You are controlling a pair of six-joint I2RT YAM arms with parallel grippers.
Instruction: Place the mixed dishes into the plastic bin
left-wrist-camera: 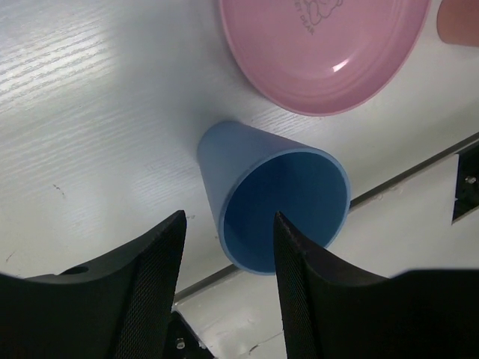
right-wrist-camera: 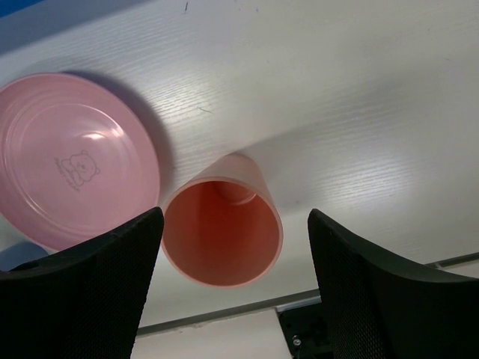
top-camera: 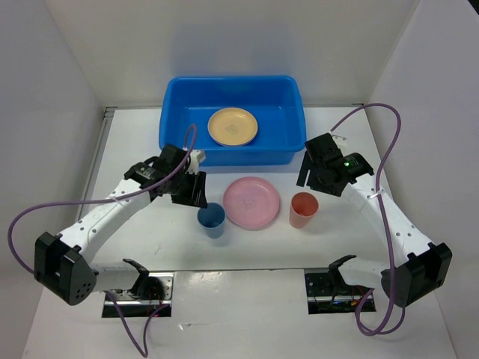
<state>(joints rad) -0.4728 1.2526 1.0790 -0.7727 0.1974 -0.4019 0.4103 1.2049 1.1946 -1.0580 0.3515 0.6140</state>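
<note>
The blue plastic bin stands at the back centre with the yellow plate inside it. The pink plate lies on the table in front of the bin; it also shows in the left wrist view and the right wrist view. The blue cup stands upright left of it, the salmon-red cup right of it. My left gripper is open and empty just above the blue cup. My right gripper is open and empty above the salmon-red cup. The lilac plate is out of view.
White walls close in the table on the left, right and back. Purple cables loop beside each arm. Two metal plates sit in the near edge by the arm bases.
</note>
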